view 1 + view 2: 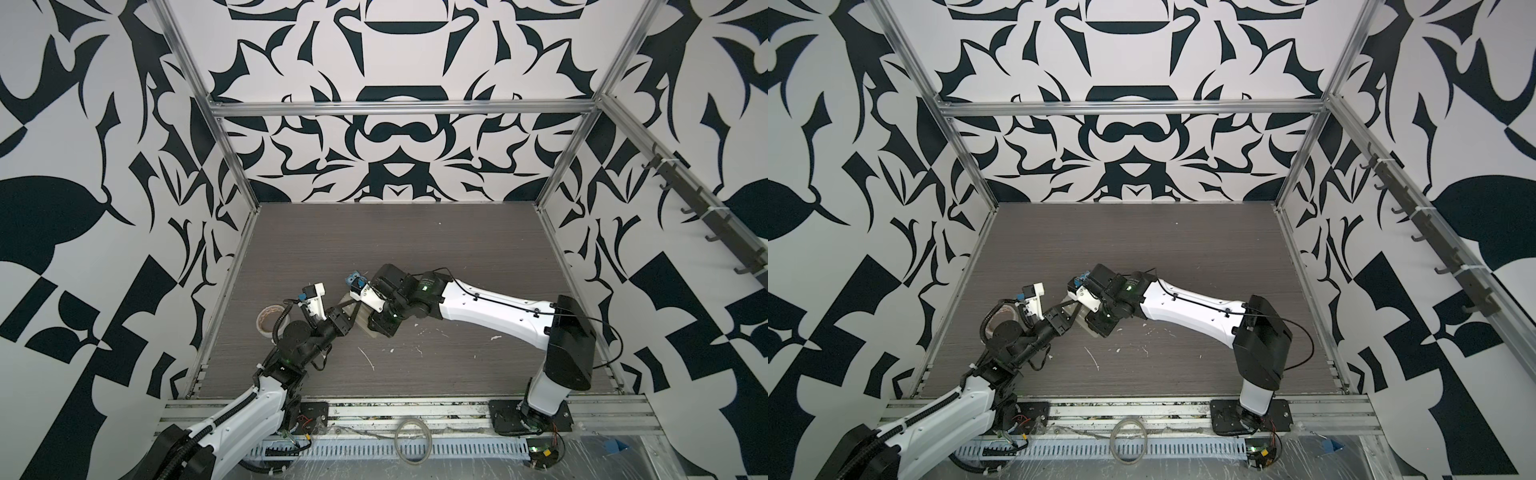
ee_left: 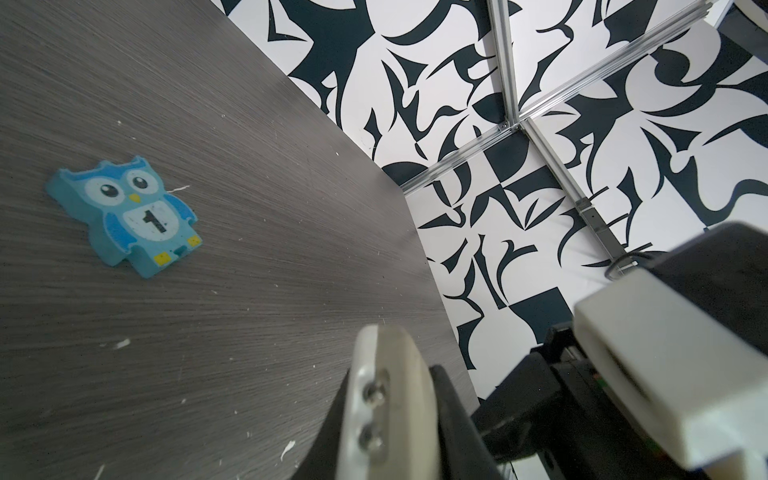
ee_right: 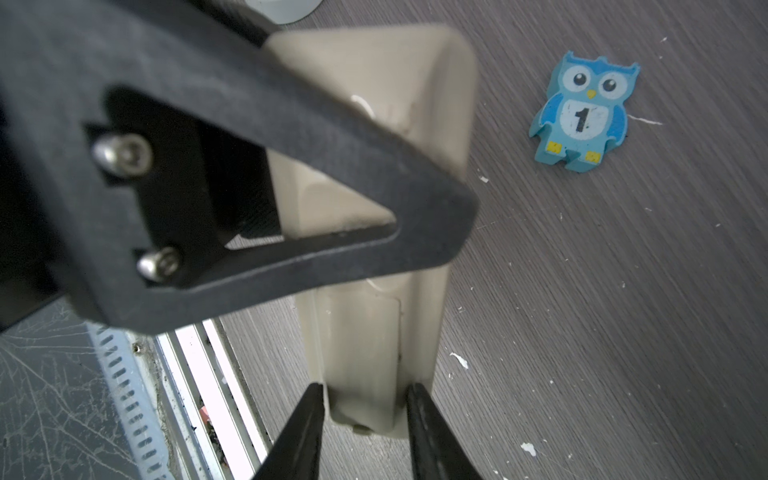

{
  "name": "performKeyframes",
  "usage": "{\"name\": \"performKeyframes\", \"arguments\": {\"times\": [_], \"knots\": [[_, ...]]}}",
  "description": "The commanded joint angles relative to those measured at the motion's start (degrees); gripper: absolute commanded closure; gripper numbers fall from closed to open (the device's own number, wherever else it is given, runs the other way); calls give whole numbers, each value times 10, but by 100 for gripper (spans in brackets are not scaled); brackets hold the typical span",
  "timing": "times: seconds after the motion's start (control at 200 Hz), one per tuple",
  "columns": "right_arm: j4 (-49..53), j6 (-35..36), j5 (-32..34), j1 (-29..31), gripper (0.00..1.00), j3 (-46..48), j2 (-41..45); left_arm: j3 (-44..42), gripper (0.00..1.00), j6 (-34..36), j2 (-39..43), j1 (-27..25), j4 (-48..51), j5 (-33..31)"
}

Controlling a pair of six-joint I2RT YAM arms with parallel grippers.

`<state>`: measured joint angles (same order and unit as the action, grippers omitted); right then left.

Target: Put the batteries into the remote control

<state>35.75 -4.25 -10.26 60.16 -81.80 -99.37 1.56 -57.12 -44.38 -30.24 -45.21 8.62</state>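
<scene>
The remote control (image 3: 374, 332) is a long pale handset, seen from its plain back with a raised strip down the middle. My left gripper (image 2: 390, 386) is shut on it and holds it edge-on well above the table, with one black finger (image 3: 332, 137) crossing the back. In both top views the remote control (image 1: 365, 322) (image 1: 1079, 315) sits between the two wrists at the table's front left. My right gripper (image 3: 363, 399) is open, its fingertips standing close on either side of the raised strip at the remote's near end. The batteries are out of view.
A small blue owl figure (image 1: 354, 278) (image 1: 1082, 276) (image 2: 124, 212) (image 3: 582, 112) marked "1" lies flat on the table just beyond the remote. A roll of tape (image 1: 268, 318) lies at the left, by my left arm. White specks dot the grey table (image 1: 415, 249).
</scene>
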Motion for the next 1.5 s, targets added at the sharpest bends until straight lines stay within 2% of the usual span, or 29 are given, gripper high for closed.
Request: {"name": "performKeyframes", "arguments": {"times": [0.0,0.44,0.925,1.19,1.495], "knots": [[-10,1,3,3,59,-25,13,-10,100,-5,6,-1,-34,5],[-12,1,13,3,50,-34,23,-17,100,-7,9,-1,-35,3],[-24,-12,23,3,50,11,61,-17,100,-7,34,-1,-16,9],[-23,-13,50,2,50,25,62,-17,100,-6,47,-1,-5,8],[-28,-15,44,0,50,35,56,-16,100,-7,46,-1,-7,10]]}}
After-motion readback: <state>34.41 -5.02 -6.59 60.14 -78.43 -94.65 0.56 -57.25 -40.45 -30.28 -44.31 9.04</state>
